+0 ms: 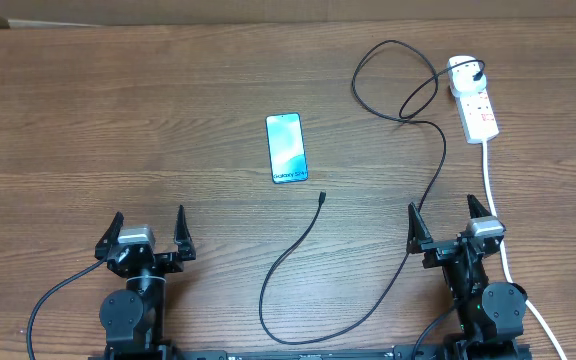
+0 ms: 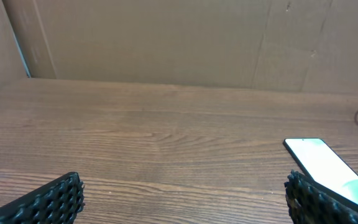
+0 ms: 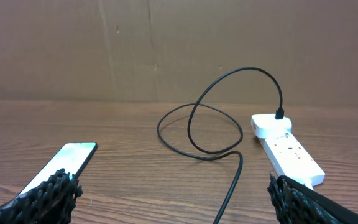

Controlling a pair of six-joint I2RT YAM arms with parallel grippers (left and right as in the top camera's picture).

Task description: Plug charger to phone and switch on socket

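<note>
The left gripper (image 1: pixel 149 235) and right gripper (image 1: pixel 455 225) are spread wide, holding nothing. The charger (image 1: pixel 306 234) looks thin and floppy (it may wiggle), so pinch its hard tip (image 1: pixel 322 197), lying near the phone (image 1: pixel 286 148).

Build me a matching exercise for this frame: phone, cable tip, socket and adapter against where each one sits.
Things:
1 phone
2 cable tip
3 socket
4 adapter

Places:
a plugged into the socket's far end
b far right of the table
c mid-table, screen up
d lying loose, just near-right of the phone

Pairs: 1-c, 2-d, 3-b, 4-a
</note>
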